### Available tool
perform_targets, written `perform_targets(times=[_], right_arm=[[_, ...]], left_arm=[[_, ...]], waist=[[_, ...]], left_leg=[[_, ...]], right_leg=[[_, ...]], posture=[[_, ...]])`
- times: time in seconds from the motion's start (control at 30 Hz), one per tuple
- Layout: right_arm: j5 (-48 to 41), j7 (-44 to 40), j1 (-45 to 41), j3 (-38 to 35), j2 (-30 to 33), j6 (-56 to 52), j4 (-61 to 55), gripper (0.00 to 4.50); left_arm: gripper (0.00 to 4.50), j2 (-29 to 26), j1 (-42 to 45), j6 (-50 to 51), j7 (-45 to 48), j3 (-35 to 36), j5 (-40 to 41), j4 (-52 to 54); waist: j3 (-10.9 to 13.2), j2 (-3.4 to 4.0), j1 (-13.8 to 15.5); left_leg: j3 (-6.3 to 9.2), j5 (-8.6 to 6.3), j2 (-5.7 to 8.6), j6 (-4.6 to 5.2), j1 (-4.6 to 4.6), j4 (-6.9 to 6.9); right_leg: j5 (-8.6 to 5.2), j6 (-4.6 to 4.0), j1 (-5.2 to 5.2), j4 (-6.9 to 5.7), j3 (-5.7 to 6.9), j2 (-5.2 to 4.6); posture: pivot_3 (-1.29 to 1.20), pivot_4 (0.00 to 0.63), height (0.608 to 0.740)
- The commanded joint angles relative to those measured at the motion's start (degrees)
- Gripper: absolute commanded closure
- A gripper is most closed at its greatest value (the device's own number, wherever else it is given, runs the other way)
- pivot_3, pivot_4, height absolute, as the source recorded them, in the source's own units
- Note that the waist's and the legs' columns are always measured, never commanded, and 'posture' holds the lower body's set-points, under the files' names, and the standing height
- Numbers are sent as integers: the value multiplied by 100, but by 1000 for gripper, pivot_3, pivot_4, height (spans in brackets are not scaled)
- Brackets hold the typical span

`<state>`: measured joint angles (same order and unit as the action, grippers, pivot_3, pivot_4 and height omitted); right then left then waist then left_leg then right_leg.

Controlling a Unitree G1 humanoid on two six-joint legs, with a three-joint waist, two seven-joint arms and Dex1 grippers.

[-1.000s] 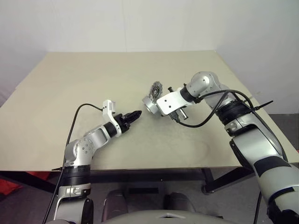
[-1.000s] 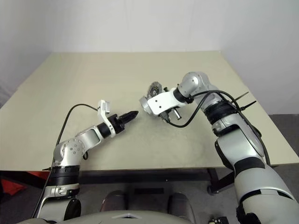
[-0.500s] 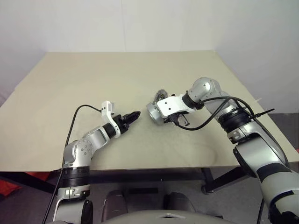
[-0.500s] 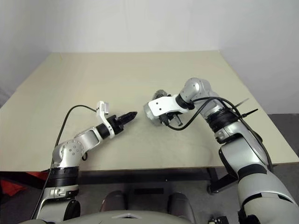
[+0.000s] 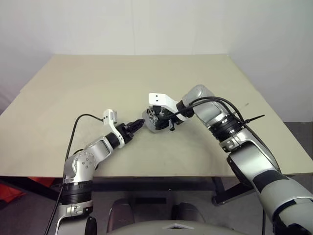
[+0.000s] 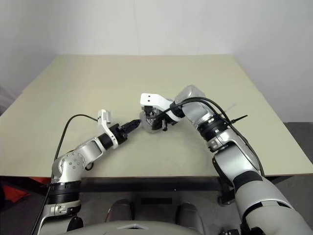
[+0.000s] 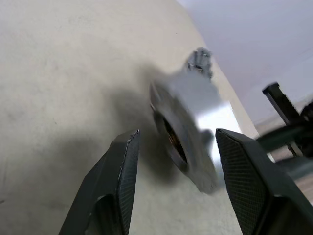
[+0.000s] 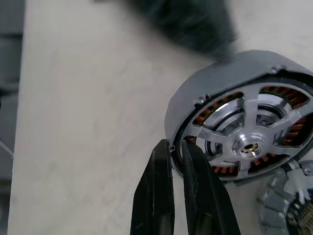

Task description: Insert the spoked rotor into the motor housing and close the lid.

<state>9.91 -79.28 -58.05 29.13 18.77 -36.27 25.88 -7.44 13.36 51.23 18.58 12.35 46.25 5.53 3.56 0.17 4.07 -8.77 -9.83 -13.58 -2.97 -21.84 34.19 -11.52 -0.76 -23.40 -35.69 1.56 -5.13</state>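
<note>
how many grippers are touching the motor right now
1. The right gripper pinches the rim of the motor housing, with the spoked rotor already seated inside. The left gripper is open beside it, apparently not touching.

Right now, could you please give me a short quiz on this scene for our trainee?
1. True or false: the right gripper is shut on the rim of the motor housing.
2. Which gripper is open? A: the left gripper. B: the right gripper.
3. Fill in: over the copper windings inside the housing sits the ___.

Key: 1 true; 2 A; 3 spoked wheel.
</note>
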Motion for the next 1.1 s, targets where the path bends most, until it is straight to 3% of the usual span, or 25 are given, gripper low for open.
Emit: perform_targets(times=[0.03, 0.2, 0.57, 1.0, 1.1], right_arm=[[-177, 573, -485, -441, -265, -665, 349, 4488], [-230, 1006, -701, -471, -465, -763, 1056, 4488], [-416, 1422, -769, -514, -691, -1326, 1398, 4488], [-680, 1558, -906, -620, -674, -1274, 1256, 119], [-895, 1370, -871, -683, -564, -1449, 776, 50]], left_arm=[[1873, 27, 2, -27, -39, 57, 141, 287], [1873, 47, -26, -46, -84, 57, 153, 316], [1873, 30, -6, -67, -120, 82, 166, 300], [1873, 6, -27, -66, -100, 77, 145, 289], [1873, -30, 9, -54, -82, 78, 140, 261]], waist=[[1, 1, 0], [1, 2, 22], [2, 3, 75], [2, 4, 128], [3, 4, 134]], left_leg=[[1, 1, -1, -2, 0, -1], [2, 2, 2, -6, 0, -3], [3, 7, 1, -14, 13, -5], [3, 13, -1, -26, 13, -19], [3, 13, -1, -26, 13, -19]], right_leg=[[0, 0, 0, 0, 0, 1], [0, 0, 0, 1, 0, -1], [-1, 2, 13, -1, 0, -1], [-1, 2, 7, 1, 0, 3], [-1, 2, 7, 1, 0, 3]], posture=[[0, 0, 740], [0, 0, 740], [0, 0, 740], [0, 0, 740], [0, 0, 740]])
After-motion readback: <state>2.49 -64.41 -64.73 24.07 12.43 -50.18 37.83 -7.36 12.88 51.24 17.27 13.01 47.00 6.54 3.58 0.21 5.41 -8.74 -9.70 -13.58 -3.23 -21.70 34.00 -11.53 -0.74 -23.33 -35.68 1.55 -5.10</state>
